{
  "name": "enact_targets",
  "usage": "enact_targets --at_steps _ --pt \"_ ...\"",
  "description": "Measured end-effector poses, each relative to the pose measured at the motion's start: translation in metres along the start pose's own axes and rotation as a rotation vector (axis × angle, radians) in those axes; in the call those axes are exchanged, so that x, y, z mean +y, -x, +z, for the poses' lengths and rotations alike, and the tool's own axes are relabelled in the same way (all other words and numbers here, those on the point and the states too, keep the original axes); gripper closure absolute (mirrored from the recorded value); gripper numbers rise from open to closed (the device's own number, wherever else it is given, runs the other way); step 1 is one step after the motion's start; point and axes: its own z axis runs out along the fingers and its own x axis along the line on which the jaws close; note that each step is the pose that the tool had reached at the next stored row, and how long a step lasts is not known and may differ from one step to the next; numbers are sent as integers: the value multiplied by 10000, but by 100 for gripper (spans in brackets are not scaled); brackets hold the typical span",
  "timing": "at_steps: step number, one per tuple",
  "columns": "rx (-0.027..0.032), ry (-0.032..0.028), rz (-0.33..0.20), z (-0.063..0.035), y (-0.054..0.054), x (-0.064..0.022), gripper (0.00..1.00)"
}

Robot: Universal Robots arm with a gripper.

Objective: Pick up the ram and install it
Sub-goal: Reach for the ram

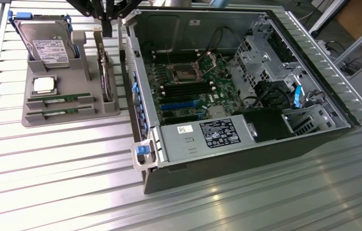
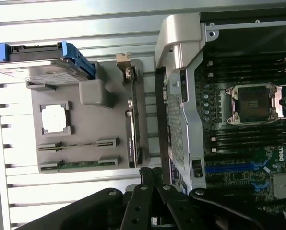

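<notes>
Two green ram sticks stand on edge in slots at the near end of a grey holder tray (image 1: 33, 120): one ram (image 1: 59, 97) (image 2: 78, 143) and a second ram (image 1: 59, 111) (image 2: 79, 164) beside it. My gripper (image 1: 107, 30) (image 2: 150, 173) hangs shut and empty above the tray's far end. It is over the upright card (image 1: 106, 77) and close to the case wall, well apart from both sticks. The motherboard's black memory slots (image 1: 182, 89) (image 2: 251, 140) lie inside the open computer case (image 1: 232, 159).
The tray also holds a hard drive in a blue frame (image 1: 49, 45) and a square silver processor (image 1: 44, 85). The case's side wall (image 1: 129, 72) rises right beside the tray. A power supply (image 1: 210, 134) and drive cage (image 1: 265, 53) fill the case. Slatted metal table (image 1: 52, 183) all around.
</notes>
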Motion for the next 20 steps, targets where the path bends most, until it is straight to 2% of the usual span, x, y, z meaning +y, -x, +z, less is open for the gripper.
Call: enact_targets --at_steps 20 --pt "0 0 0 -2 -120 -9 90"
